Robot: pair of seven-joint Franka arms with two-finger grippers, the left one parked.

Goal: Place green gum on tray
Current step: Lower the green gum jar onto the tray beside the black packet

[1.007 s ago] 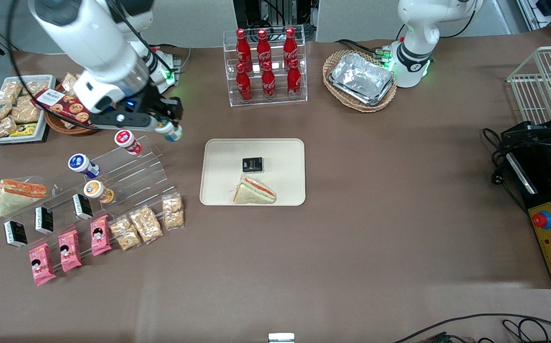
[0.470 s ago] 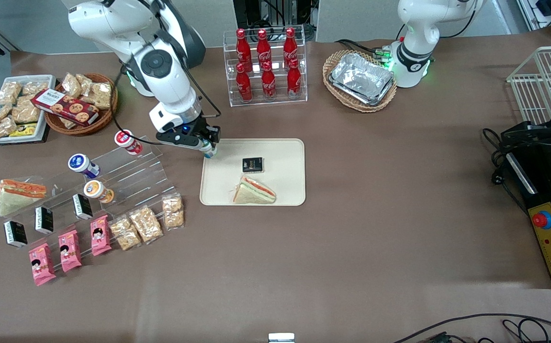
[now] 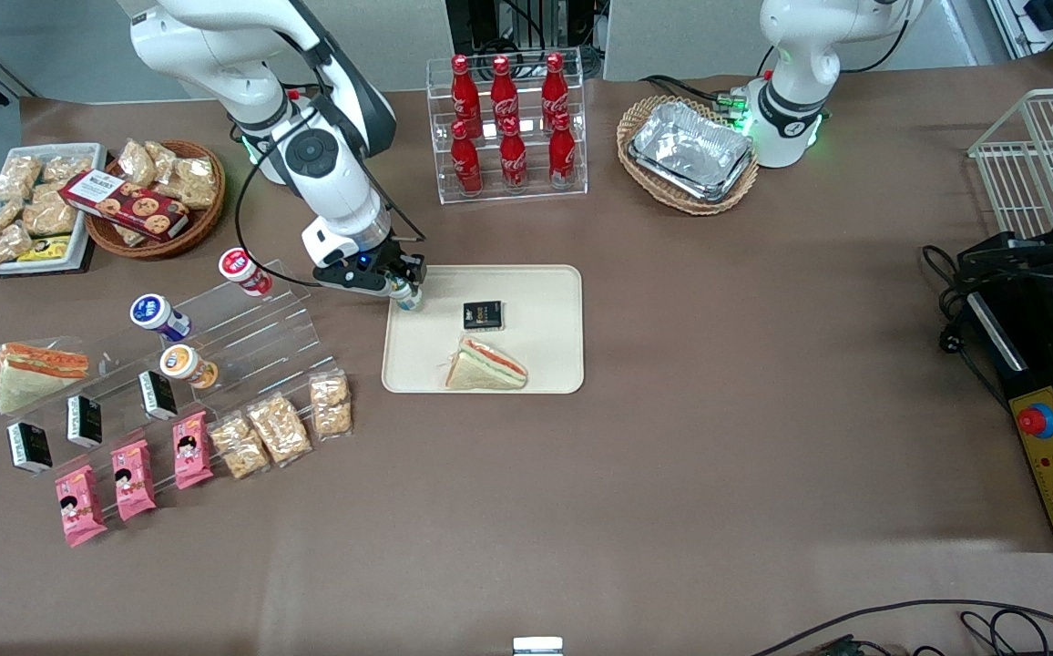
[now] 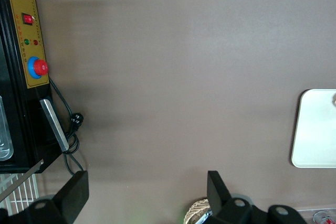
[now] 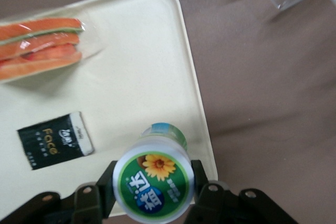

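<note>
The green gum (image 5: 154, 182), a small bottle with a white-rimmed green lid bearing a yellow flower, is clamped between the fingers of my gripper (image 5: 152, 184). In the front view the gripper (image 3: 406, 293) holds the gum (image 3: 408, 296) upright, low over the corner of the cream tray (image 3: 540, 282) that lies nearest the working arm's base. The wrist view shows the bottle's foot just inside the tray's rim (image 5: 199, 108); whether it touches the tray I cannot tell.
On the tray lie a black packet (image 3: 482, 315) and a wrapped sandwich (image 3: 487, 364). A clear stepped rack (image 3: 244, 319) with red-, blue- and orange-lidded bottles stands toward the working arm's end. A cola bottle rack (image 3: 508, 128) and a foil-tray basket (image 3: 689, 153) sit farther from the front camera.
The gripper carried the gum from above the clear rack over to the tray's corner, coming down a long way.
</note>
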